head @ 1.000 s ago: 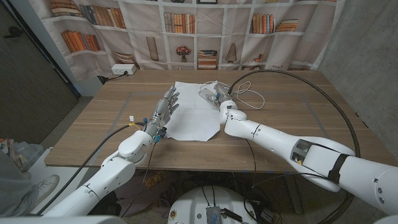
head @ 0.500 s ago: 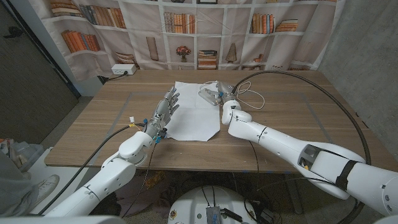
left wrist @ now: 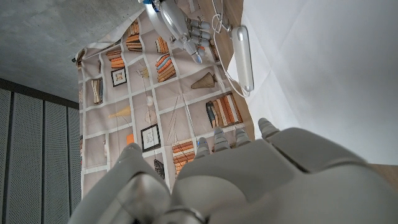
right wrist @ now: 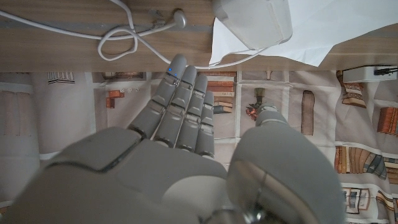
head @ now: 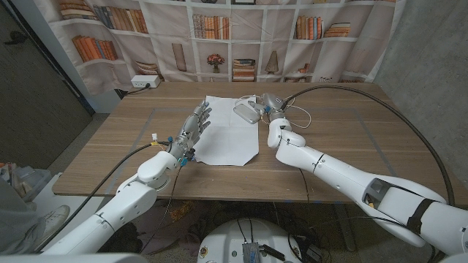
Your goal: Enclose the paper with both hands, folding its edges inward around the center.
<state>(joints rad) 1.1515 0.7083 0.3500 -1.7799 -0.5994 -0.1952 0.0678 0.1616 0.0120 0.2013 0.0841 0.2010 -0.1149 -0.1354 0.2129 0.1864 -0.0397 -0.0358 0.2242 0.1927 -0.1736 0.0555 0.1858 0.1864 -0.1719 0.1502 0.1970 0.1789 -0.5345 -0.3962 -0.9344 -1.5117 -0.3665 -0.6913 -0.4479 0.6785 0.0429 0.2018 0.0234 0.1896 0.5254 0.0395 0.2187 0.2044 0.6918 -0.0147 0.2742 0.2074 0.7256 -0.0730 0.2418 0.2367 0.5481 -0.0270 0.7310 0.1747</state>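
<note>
Nearest us, our left hand [head: 191, 129] stands on edge at the left border of the white paper [head: 228, 130], fingers straight and together, gripping nothing. The paper lies flat at mid-table. Beyond its far right corner our right hand [head: 269, 109] hovers with fingers extended, empty, beside a white cable [head: 295, 112].

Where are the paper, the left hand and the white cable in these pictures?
paper [head: 228, 131], head view, middle of the sheet.
left hand [head: 194, 126], head view, back of the hand.
white cable [head: 296, 113], head view, its loop.
</note>
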